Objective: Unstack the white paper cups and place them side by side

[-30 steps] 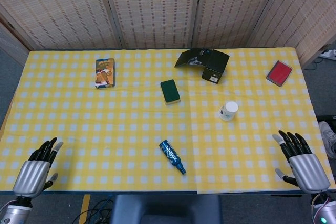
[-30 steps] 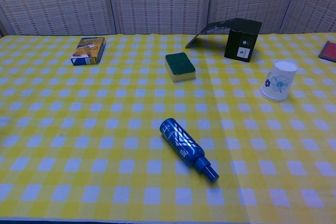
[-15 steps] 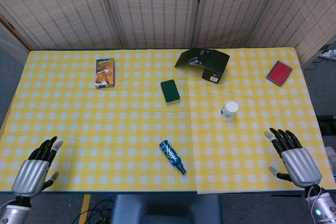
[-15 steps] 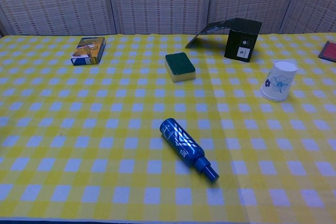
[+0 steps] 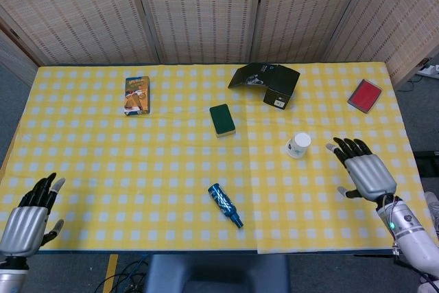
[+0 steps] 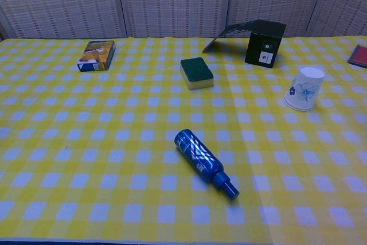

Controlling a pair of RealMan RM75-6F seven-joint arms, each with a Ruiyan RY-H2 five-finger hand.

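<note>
The white paper cups (image 5: 298,145) stand upside down as one stack on the yellow checked cloth, right of centre; in the chest view the white paper cups (image 6: 305,88) show a blue flower print. My right hand (image 5: 363,171) hovers open to the right of the stack, fingers spread and pointing up the table, a short gap away. At the table's near left corner my left hand (image 5: 27,215) is open and holds nothing. Neither hand appears in the chest view.
A blue bottle (image 5: 226,205) lies on its side near the front centre. A green sponge (image 5: 221,119) sits mid-table, a black open box (image 5: 268,81) behind the cups, a red card (image 5: 364,95) far right, a colourful small box (image 5: 136,94) at back left.
My right hand has moved up and leftward from the table's front right corner towards the cup stack. My left hand has drifted slightly left. The cups have not moved.
</note>
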